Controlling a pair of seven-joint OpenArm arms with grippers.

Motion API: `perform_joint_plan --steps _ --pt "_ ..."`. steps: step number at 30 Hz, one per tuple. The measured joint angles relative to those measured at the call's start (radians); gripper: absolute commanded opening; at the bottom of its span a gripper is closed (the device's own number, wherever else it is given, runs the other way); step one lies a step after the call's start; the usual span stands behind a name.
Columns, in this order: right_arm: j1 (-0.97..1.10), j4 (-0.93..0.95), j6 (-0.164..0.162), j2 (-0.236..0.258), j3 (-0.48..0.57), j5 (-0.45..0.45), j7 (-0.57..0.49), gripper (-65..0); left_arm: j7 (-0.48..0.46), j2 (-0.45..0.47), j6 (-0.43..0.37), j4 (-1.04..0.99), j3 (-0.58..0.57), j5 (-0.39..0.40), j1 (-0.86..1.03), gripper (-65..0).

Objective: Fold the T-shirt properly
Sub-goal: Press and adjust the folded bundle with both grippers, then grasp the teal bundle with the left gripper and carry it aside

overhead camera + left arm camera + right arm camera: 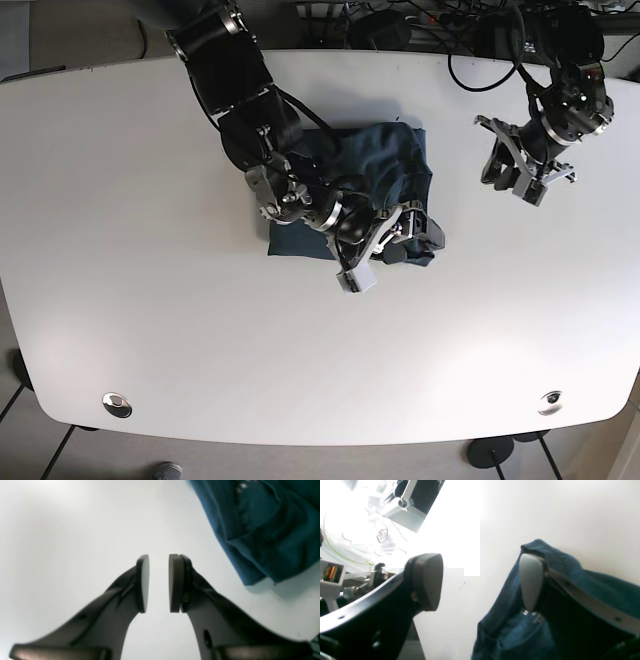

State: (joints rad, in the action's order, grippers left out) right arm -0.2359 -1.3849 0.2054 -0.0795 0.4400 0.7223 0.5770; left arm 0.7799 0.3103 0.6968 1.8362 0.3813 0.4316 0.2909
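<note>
The teal T-shirt point(385, 170) lies crumpled at the middle of the white surface point(150, 330). The right gripper point(482, 582) is over its near edge, jaws wide, both pads clear above the cloth. The left gripper point(158, 583), jaws narrow and empty, hovers well apart.

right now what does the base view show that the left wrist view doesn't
Only the base view shows the right gripper open over the crumpled dark teal T-shirt, the whole white rounded table and the cables behind it. Only the left wrist view shows up close the narrow gap between the left gripper pads, with nothing between them. Both show the shirt, the tabletop, and the left gripper off to the shirt's side, not touching it.
</note>
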Motion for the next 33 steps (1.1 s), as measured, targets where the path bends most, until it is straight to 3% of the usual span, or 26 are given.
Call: perform_joint_plan --steps 3,6,8,10,11,14,18,21,24,29,33 --pt "0.029 -0.109 0.001 0.111 -0.01 0.003 -0.009 -20.6 0.0 -0.001 0.0 0.02 -0.079 0.005 0.008 -53.7" --pt "0.105 -0.193 0.003 0.19 -0.112 0.003 0.002 -21.7 0.001 -0.056 0.0 0.021 -0.128 0.005 0.009 -53.7" --pt "0.141 -0.207 0.003 0.222 -0.193 0.0 0.001 -32.3 0.001 -0.075 0.0 0.02 -0.173 0.001 0.008 -53.7" --pt "0.157 -0.18 0.001 0.274 -0.241 -0.013 -0.006 -57.9 0.0 -0.101 0.0 0.01 -0.237 0.002 0.008 -53.9" --pt "0.156 -0.158 0.001 0.289 -0.24 -0.031 -0.004 -61.8 -0.003 -0.105 0.0 -0.007 -0.258 0.003 0.009 -54.0" --pt "0.152 -0.112 0.004 0.291 -0.242 -0.142 0.003 -59.9 -0.002 -0.108 0.0 -0.069 -0.275 -0.002 0.011 -54.2" --pt "0.078 -0.03 0.018 0.21 -0.254 -0.319 -0.004 -59.9 -0.004 -0.107 0.0 -0.13 -0.272 -0.001 0.013 -59.7" --pt "0.024 0.047 0.023 0.151 -0.258 -0.415 -0.006 -59.9 -0.015 -0.104 0.0 -0.159 -0.27 0.011 0.013 -60.3" --pt "0.002 0.122 0.023 0.146 -0.251 -0.431 -0.101 -59.9 -0.041 -0.103 0.005 -0.212 -0.268 0.039 -0.007 -60.3" --pt "0.032 0.149 0.023 0.172 -0.251 -0.43 -0.114 -60.1 -0.048 -0.09 0.023 -0.304 -0.271 0.063 -0.093 -60.3" --pt "0.093 0.123 0.023 0.184 -0.256 -0.43 -0.132 -60.1 -0.037 -0.088 0.018 -0.363 -0.276 0.001 -0.203 -60.3"
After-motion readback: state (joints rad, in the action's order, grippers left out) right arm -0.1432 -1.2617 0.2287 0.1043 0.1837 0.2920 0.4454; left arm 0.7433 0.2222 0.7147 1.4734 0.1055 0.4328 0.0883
